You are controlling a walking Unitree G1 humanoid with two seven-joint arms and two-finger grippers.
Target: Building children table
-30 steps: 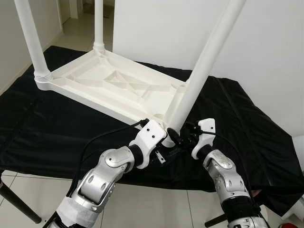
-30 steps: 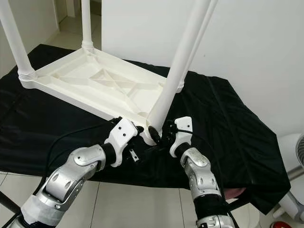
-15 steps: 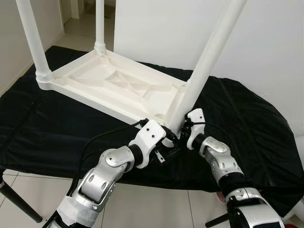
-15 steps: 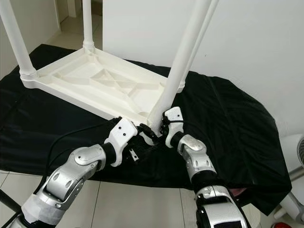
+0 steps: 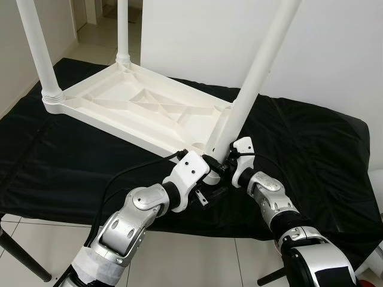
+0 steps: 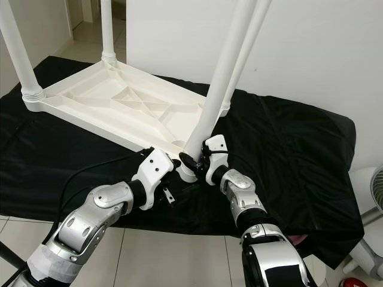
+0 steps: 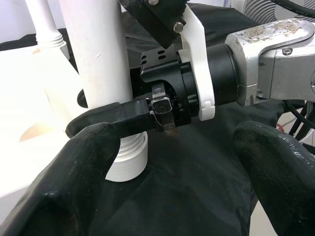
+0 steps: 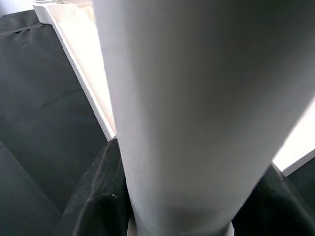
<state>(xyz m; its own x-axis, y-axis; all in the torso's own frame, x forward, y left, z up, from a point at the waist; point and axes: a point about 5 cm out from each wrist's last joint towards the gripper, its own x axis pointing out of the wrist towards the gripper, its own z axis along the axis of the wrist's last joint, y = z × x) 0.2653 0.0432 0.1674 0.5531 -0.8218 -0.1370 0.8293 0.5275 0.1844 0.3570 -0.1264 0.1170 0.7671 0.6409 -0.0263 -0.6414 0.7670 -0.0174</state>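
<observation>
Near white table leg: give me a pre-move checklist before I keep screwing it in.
1. Right gripper closed around near white plastic table leg: ok.
2. Left gripper open beside the leg's threaded base: ok.
3. Leg upright in its socket: ok.
4. Thread fully seated: cannot tell.
5. Upturned white plastic tabletop lies flat on black cloth: ok.

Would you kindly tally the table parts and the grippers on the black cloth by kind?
Table legs: 4
Tabletop, upside down: 1
Grippers, left gripper and right gripper: 2
Total: 7
</observation>
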